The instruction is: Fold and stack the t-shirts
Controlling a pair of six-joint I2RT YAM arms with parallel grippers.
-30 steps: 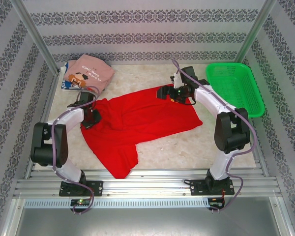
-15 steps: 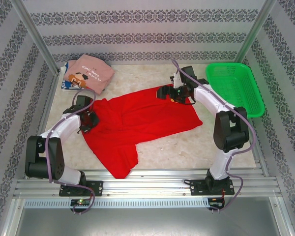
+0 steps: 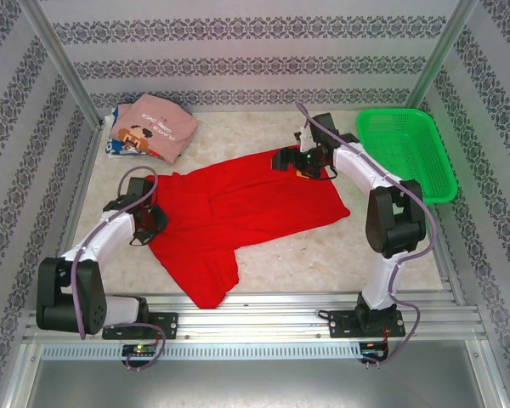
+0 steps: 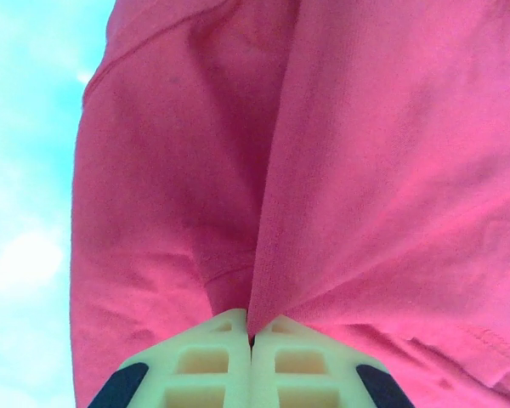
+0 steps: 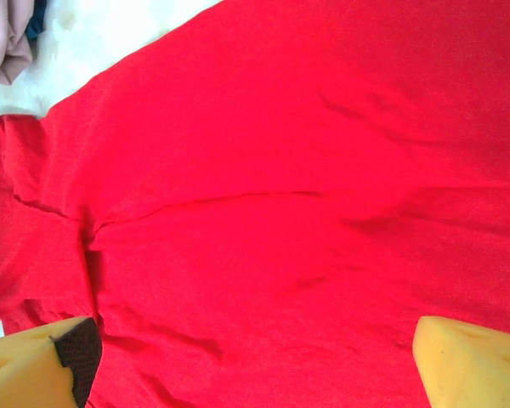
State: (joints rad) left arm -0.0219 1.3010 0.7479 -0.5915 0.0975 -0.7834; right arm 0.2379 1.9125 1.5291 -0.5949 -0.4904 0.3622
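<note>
At the far left corner of the table [image 3: 323, 255], a dusty-pink t-shirt [image 3: 157, 126] with a printed graphic is seen folded and laid on a white-blue t-shirt [image 3: 112, 146], an edge of which shows beneath it. These two are judged to be folded and stacked already.

Just nearer, the left gripper [image 3: 149, 219] is set at the left edge of the red t-shirt [image 3: 238, 208]. In the left wrist view its jaws are pressed together, with a ridge of the red cloth [image 4: 340, 170] clamped between the left gripper's [image 4: 252, 336] tips.

The red t-shirt is spread across the middle of the table, rumpled and unfolded, with one part trailing toward the near edge.

At its far right edge the right gripper [image 3: 293, 161] is held over the cloth. Its jaws are wide apart and nothing is gripped. Red fabric [image 5: 280, 170] is seen below the right gripper [image 5: 255, 361].

A green mesh basket [image 3: 405, 149] is placed at the far right.

The red shirt is left to be flattened, folded and added to the stack.
</note>
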